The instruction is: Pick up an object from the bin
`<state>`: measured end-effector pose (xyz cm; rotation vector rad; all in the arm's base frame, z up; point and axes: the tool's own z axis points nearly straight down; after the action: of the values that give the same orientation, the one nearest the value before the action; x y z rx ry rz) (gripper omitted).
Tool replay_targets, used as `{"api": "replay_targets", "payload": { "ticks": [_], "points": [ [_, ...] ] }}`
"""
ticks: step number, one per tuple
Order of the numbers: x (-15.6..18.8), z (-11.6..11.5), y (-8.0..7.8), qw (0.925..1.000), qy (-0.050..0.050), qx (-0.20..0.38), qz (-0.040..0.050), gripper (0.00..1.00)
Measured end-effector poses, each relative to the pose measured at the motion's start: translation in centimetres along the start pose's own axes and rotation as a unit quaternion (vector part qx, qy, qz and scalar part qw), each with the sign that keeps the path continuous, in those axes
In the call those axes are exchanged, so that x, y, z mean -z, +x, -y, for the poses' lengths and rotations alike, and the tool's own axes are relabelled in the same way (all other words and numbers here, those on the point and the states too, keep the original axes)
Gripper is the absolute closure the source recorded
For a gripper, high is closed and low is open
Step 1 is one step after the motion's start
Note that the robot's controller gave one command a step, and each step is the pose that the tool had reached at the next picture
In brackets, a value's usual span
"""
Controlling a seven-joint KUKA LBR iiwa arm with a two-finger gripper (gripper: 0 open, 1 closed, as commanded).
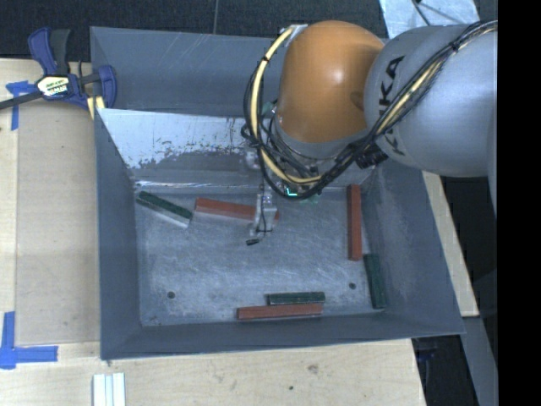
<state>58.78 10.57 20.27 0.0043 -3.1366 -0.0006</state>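
The gripper (256,237) hung slim and pale, pointing downward with its tip tilted a little to the view's left. Just above it and slightly to its right bulged the rounded orange cover (330,79) of the wrist. Black and yellow cables (256,108) looped round the cover's left flank and bunched beneath it, close over the gripper's upper end, where a small teal light (292,191) glowed. Up and to the right of the gripper, the thick silver arm link (439,100) stretched toward the view's right edge, with dark lettering on its near end
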Motion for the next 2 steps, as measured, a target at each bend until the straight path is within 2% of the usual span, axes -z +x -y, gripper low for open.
{"api": "replay_targets", "payload": {
  "ticks": [1,2],
  "points": [
    [-10.5,-2.0,-2.7,0.9997,0.001,0.025,-0.0001,0.0],
    [-13.4,0.2,-2.2,1.0,0.0,0.002,0.0024,0.0]
  ]
}}
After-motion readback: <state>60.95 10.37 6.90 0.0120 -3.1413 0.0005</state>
